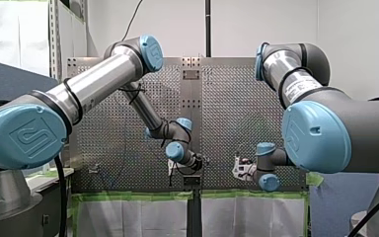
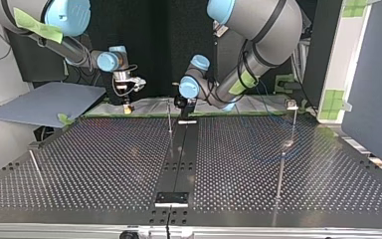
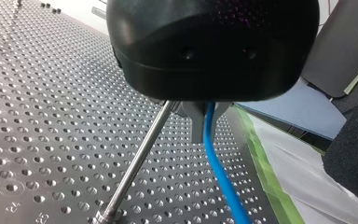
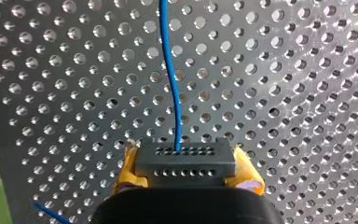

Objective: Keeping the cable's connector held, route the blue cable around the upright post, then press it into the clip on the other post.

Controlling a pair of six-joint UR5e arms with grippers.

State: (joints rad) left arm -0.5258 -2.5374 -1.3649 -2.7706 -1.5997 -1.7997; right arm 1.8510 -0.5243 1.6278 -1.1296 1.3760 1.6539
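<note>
Right hand [image 4: 187, 171] clamps connector [image 4: 186, 158] | left hand [image 3: 203, 123] grips blue cable [image 3: 216, 168], grip half-hidden

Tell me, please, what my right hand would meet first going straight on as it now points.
Probably the perforated table, filling the view ahead of the right hand and its connector; only the blue cable runs between; depth unclear.

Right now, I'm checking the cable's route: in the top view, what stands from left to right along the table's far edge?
My right gripper → upright post → my left gripper → post with the clip.
</note>
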